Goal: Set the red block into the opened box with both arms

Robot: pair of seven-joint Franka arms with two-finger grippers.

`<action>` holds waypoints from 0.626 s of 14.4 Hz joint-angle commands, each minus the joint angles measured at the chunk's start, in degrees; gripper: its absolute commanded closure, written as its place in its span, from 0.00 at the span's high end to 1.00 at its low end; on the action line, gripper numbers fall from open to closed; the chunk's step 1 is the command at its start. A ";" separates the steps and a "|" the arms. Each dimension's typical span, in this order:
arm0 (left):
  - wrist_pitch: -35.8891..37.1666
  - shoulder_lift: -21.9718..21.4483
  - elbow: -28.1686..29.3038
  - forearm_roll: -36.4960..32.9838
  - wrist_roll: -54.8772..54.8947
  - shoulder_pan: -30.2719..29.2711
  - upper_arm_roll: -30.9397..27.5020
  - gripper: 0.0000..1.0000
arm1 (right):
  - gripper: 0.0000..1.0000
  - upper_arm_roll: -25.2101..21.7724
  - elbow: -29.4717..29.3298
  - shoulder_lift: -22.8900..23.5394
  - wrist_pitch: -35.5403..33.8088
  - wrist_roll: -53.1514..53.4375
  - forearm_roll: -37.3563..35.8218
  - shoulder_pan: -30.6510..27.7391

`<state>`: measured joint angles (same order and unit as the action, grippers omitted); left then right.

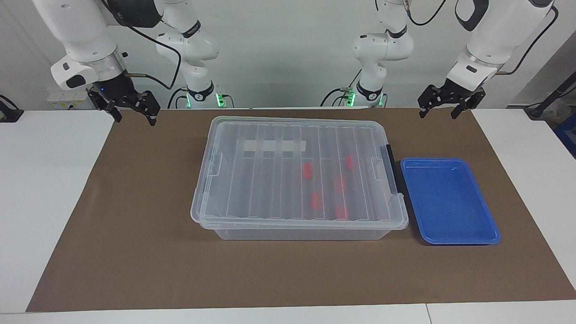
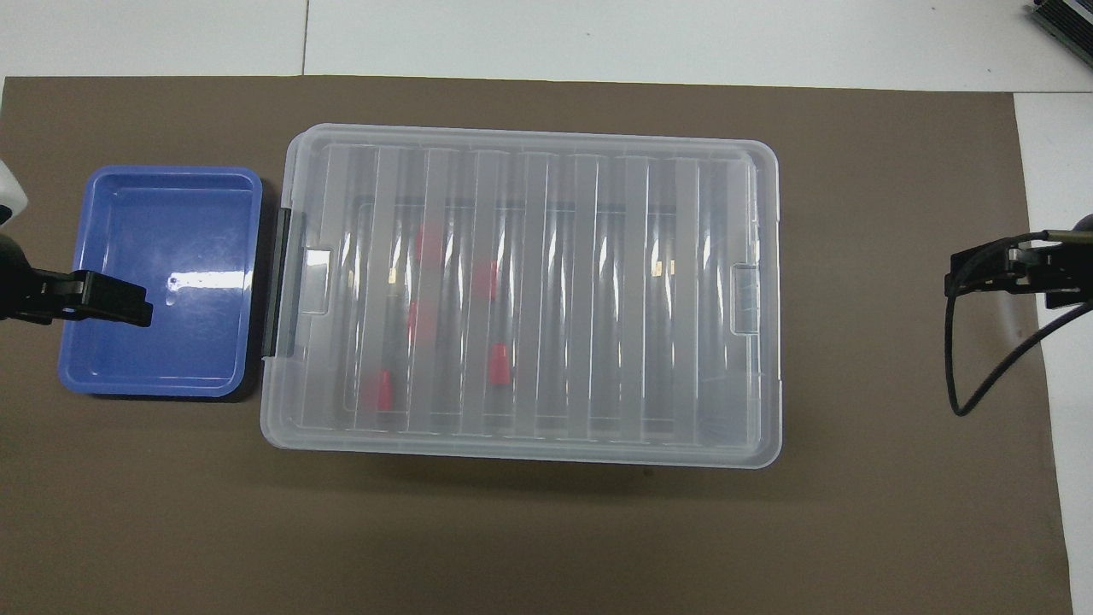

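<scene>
The box point(image 1: 252, 180) point(image 2: 598, 290) is a large clear bin in the middle of the brown mat, with its ribbed lid lying shut on top. Several red blocks point(image 1: 307, 170) point(image 2: 499, 365) show blurred through the lid, inside the box toward the left arm's end. My left gripper point(image 1: 437, 114) point(image 2: 128, 303) hangs open and empty over the mat at the left arm's end. My right gripper point(image 1: 135, 119) point(image 2: 995, 275) hangs open and empty over the mat at the right arm's end. Neither touches the box.
An empty blue tray point(image 1: 450, 202) point(image 2: 162, 248) lies beside the box at the left arm's end, almost touching the box's black bar point(image 1: 390, 171). White table point(image 1: 49, 189) surrounds the brown mat point(image 1: 135, 252). A black cable loop point(image 2: 965, 376) hangs under the right wrist.
</scene>
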<state>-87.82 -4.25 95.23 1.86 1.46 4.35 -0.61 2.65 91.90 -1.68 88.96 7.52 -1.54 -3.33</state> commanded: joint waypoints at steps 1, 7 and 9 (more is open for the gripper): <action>0.46 -1.37 0.84 0.25 0.12 1.54 -0.98 1.00 | 0.99 0.43 0.12 0.01 -0.19 1.35 -0.13 -0.36; -2.77 -1.37 0.40 -1.41 0.21 0.84 -1.15 1.00 | 0.99 0.43 1.52 -0.51 1.30 1.35 0.40 -0.62; -3.23 -1.37 0.05 -2.04 0.12 0.31 -1.68 1.00 | 1.00 0.43 1.44 -0.51 1.74 1.53 0.49 -0.53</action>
<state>-89.94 -4.66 95.05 1.07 1.46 4.58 -1.35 2.64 92.23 -1.63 89.33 7.53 -1.52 -3.37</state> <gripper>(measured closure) 0.000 0.000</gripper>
